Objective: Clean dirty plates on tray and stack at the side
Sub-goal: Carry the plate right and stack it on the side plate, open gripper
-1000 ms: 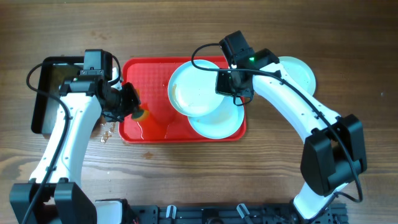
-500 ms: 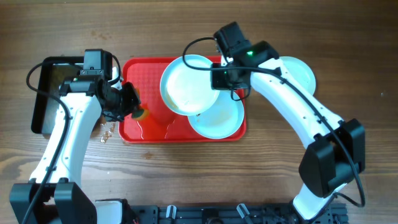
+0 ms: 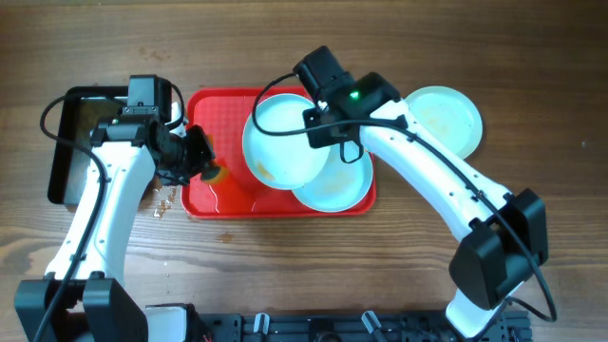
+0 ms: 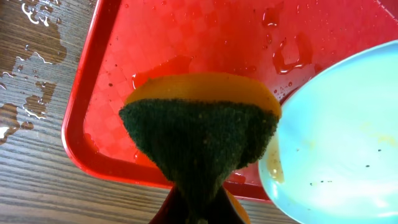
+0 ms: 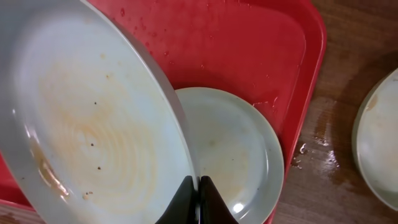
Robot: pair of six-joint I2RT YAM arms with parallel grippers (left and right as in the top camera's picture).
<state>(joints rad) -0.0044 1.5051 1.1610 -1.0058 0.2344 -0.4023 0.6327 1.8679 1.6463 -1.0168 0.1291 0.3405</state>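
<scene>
Currently: one of the plates, the raised plate [image 3: 283,142], is off the tray [image 3: 217,114] and tilted. Taking the tray as the dial in the overhead view, it covers the centre out toward 1 o'clock. An orange-brown smear runs along its rim at about 7 o'clock, with faint tan rings and a few dark specks across the well (right wrist view). Its 4 o'clock edge overlaps the second plate [image 3: 342,188].

The second plate lies flat in the 4 o'clock corner of the tray. Its surface looks pale with a light tan film, though glare makes that uncertain.

The third plate [image 3: 448,114] sits on the wooden table [image 3: 532,76], off the tray at 2 o'clock and just beside its rim. It shows a faint tan patch.

Right gripper [image 5: 198,186]: fingers pinched together on the rim of the raised plate, one on each face.

Left gripper [image 3: 195,157]: closed tight on a sponge [image 4: 199,124], with the dark green scouring face toward the wrist camera and the orange body behind. The sponge hangs over the tray at 8 o'clock, just beside the rim of the raised plate; contact cannot be told.

The tray floor is wet, with droplets and a shallow puddle near the sponge. Water splashes [image 3: 163,201] mark the wood off the tray's 8 o'clock corner. A black pan [image 3: 65,152] sits on the table beyond 9 o'clock.
</scene>
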